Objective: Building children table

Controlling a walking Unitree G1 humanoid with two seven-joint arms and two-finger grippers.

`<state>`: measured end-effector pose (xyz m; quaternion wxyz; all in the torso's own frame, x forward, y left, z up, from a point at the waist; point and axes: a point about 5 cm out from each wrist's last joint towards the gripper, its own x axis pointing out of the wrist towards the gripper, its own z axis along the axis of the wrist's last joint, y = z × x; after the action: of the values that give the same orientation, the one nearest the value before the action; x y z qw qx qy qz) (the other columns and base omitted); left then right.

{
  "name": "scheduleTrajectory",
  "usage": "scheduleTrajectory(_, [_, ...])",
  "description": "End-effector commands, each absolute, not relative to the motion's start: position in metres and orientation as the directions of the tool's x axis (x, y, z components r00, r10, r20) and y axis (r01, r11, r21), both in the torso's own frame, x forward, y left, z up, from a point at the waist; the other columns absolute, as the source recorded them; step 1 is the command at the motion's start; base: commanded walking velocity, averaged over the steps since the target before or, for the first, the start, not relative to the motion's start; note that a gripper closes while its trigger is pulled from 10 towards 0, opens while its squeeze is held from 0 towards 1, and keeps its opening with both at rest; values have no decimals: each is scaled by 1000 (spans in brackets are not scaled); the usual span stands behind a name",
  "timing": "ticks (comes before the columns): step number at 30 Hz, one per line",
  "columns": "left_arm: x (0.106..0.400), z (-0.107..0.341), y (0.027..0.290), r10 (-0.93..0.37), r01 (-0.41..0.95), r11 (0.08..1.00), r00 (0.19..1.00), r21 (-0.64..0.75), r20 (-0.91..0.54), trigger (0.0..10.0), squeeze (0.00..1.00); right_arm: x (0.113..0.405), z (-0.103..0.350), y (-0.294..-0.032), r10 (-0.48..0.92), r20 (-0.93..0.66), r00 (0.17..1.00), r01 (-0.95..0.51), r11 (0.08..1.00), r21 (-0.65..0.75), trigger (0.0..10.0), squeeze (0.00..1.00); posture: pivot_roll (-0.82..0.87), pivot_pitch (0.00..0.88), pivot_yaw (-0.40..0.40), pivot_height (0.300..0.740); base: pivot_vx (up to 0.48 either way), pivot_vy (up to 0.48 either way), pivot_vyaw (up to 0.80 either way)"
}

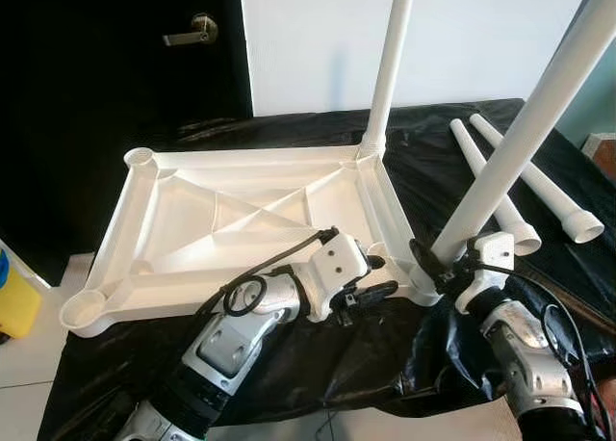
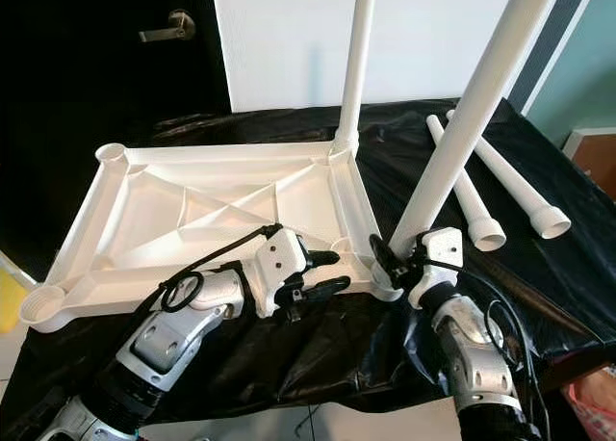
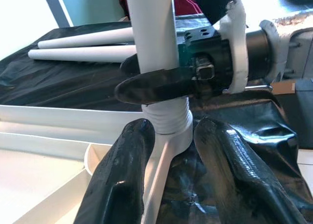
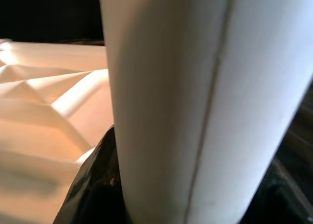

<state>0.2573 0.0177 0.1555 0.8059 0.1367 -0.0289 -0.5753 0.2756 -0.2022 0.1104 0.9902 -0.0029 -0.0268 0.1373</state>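
The white table top [image 1: 241,157] lies upside down on a black sheet. One white leg [image 1: 390,65] stands upright in its far right corner socket. A second leg [image 1: 520,133] leans to the right, its threaded end [image 3: 168,119] at the near right corner socket. My right gripper [image 1: 433,258] is shut on this leg just above the socket, and the leg [image 4: 195,87] looms close in the right wrist view. My left gripper [image 1: 383,275] is open, its fingers [image 3: 122,175] on either side of that same corner socket.
Two loose white legs [image 1: 500,191] lie side by side on the black sheet [image 1: 337,354] to the right. A dark door with a lever handle [image 1: 192,32] stands behind on the left. A yellow object [image 1: 14,297] sits on the floor at the left.
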Motion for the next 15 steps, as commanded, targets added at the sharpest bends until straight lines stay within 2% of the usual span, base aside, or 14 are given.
scheduleTrajectory(1, [252,155,15,-953,941,237,273,242,-130,10000,0,271,90,-198,181,-57,982,-179,983,35,10000,0,-46,22,9,740,0,0,0])
scheduleTrajectory(4, [250,154,15,-954,943,231,268,241,-132,10000,0,272,89,-194,99,-69,993,-96,994,41,10000,0,-49,23,11,740,0,0,0])
scheduleTrajectory(7, [248,153,13,-956,945,223,260,237,-133,10000,0,269,88,-187,-89,-89,992,93,995,34,10000,0,-55,27,7,740,0,0,0])
scheduleTrajectory(11, [248,153,13,-957,946,222,258,236,-133,10000,0,268,88,-185,-141,-91,986,145,988,42,10000,0,-55,27,7,740,0,0,0])
scheduleTrajectory(13, [250,154,12,-957,946,220,257,237,-134,10000,0,263,89,-177,-281,-98,955,288,956,62,10000,0,-61,26,6,740,0,0,0])
scheduleTrajectory(15, [251,154,11,-958,947,219,254,235,-131,10000,0,261,90,-169,-345,-116,932,355,930,91,10000,0,-61,24,7,740,0,0,0])
